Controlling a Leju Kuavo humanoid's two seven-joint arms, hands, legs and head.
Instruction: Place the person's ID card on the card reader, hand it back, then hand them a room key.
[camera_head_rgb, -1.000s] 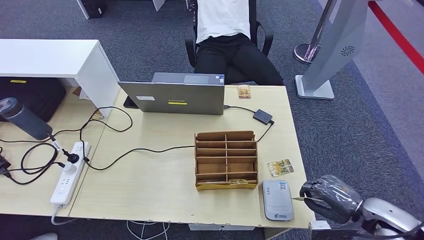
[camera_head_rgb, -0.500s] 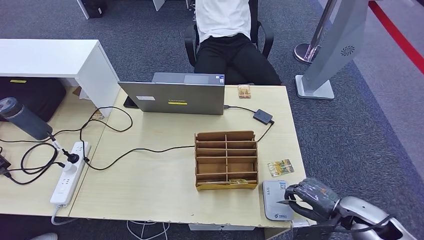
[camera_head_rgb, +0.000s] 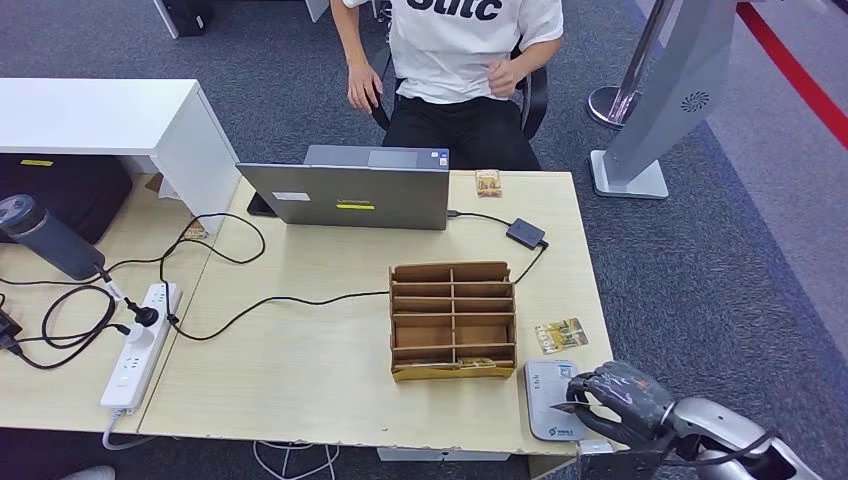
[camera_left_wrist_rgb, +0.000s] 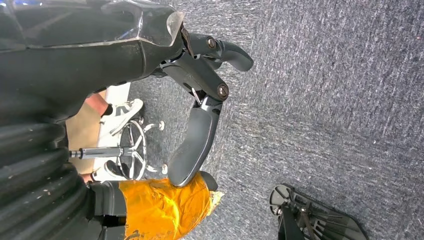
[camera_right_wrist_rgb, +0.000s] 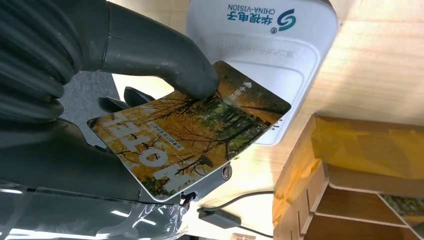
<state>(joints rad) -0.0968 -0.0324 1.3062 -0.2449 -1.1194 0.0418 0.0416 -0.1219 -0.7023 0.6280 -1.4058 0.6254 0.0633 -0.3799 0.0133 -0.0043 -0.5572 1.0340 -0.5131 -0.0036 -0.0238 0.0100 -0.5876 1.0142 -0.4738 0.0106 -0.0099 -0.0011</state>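
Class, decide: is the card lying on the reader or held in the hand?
Held. The right hand grips the card by thumb, over the reader, not flat on it.

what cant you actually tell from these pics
- Whether the card touches the card reader: in the right wrist view it overlaps the reader, but any gap is unreadable; in the head view the right hand covers it.
- The card's small print: too small, and the thumb covers part.
- The person's face: cut off by the head view's top edge.
- The organizer's contents: too small.

Wooden organizer (camera_head_rgb: 452, 320) crowds reader (camera_head_rgb: 553, 398) (leftward)
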